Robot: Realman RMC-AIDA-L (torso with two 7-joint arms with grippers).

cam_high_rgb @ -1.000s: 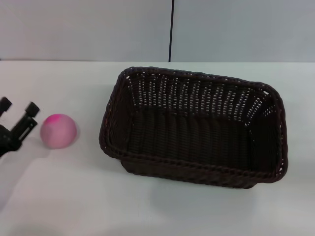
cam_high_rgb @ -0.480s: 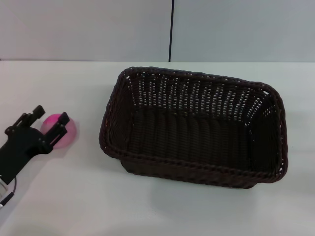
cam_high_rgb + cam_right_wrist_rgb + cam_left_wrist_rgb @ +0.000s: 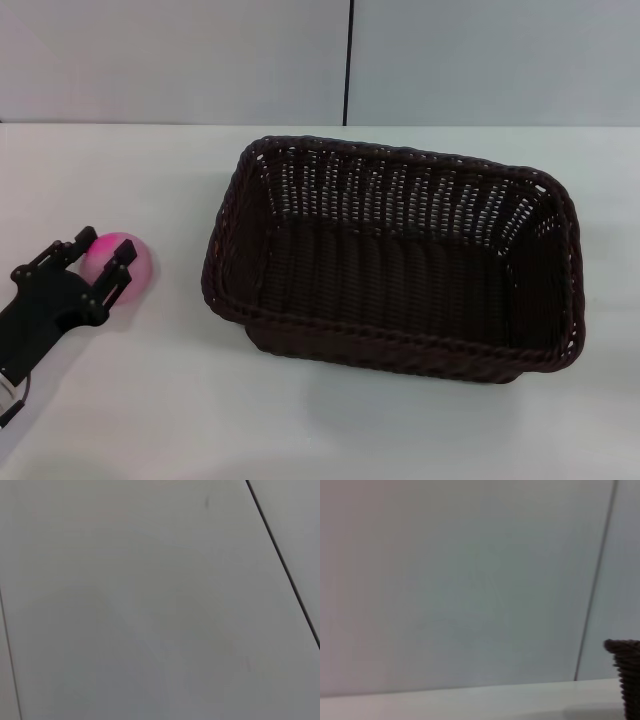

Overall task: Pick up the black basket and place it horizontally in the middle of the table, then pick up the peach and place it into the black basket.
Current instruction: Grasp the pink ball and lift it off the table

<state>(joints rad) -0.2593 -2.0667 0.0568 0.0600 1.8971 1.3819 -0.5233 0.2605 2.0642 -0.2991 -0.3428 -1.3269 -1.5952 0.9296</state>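
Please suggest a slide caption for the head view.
Left gripper open around the pale pink peach, beside the dark woven wicker basket.

No readable text, labels, brands or numbers anywhere. Nothing printed on the black basket, the peach, the table or the left gripper. A plain wall in both wrist views, with some of the table and basket in the left one.
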